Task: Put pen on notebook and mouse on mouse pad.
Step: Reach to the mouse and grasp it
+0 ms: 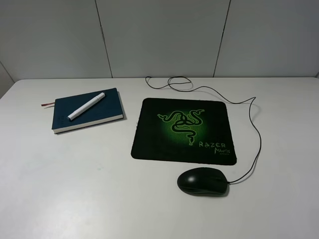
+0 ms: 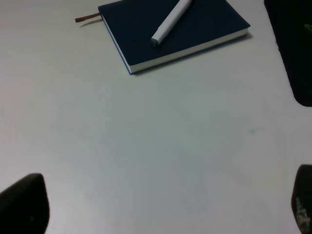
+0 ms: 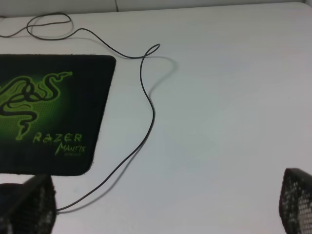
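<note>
Nearest, the black mouse (image 1: 203, 181) sits on the white bench (image 1: 75, 189), just off the near edge of the mouse pad (image 1: 184, 130). The right claw (image 3: 163, 207) is spread wide and empty. The mouse lies well below the fingers, not between them, so closing here would likely miss. Its cable (image 3: 146, 107) could snag on the pad. The left claw (image 2: 163, 207) is also released. Farther off, the pen (image 1: 86, 106) rests on the notebook (image 1: 107, 104)
</note>
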You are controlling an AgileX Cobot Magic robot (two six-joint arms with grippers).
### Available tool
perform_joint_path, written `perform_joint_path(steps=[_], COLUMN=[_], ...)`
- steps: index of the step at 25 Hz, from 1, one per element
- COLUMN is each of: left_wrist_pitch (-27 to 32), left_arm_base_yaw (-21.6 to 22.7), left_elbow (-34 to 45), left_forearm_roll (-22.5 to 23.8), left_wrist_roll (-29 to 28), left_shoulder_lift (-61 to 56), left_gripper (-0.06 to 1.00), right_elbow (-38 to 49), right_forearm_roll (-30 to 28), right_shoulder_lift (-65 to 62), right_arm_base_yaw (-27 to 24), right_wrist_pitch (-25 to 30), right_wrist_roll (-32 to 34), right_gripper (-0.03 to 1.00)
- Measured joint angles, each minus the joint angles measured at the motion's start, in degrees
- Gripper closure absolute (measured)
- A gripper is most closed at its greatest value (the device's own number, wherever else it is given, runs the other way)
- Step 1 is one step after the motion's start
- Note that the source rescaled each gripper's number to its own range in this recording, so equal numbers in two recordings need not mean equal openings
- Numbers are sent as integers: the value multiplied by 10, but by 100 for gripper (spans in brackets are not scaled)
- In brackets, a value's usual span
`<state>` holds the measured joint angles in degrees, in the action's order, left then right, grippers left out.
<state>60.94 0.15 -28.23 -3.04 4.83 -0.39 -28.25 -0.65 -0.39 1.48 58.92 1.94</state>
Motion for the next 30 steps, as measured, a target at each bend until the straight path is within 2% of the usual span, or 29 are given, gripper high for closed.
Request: perform_joint_path(steps=[11,15,19,25,28,30], left_wrist_pitch=[-1,-1,-1,-1,-1,-1], left_arm_base_yaw=[0,0,0,0,0,0], left_elbow=[0,0,0,0,0,0], left_forearm_roll=[0,0,0,0,0,0], left_wrist_roll=[0,0,0,0,0,0], left_shoulder_lift=[0,0,0,0,0,0], left_gripper=[-6,-6,-6,-6,-6,-6], right_elbow=[-4,-49,-102,-172,-192,-198], right_forearm_roll=[2,6,30,111,132,133], right_shoulder_lift=[0,51,162,346,418,458], right_arm_base_yaw=[0,0,0,4,39,71], right_wrist_pitch=[0,1,1,1,-1,-3], right_wrist_roll=[0,-19,-82,-232,-302,-326], right_gripper=[-3,-3,-3,-3,-3,-3])
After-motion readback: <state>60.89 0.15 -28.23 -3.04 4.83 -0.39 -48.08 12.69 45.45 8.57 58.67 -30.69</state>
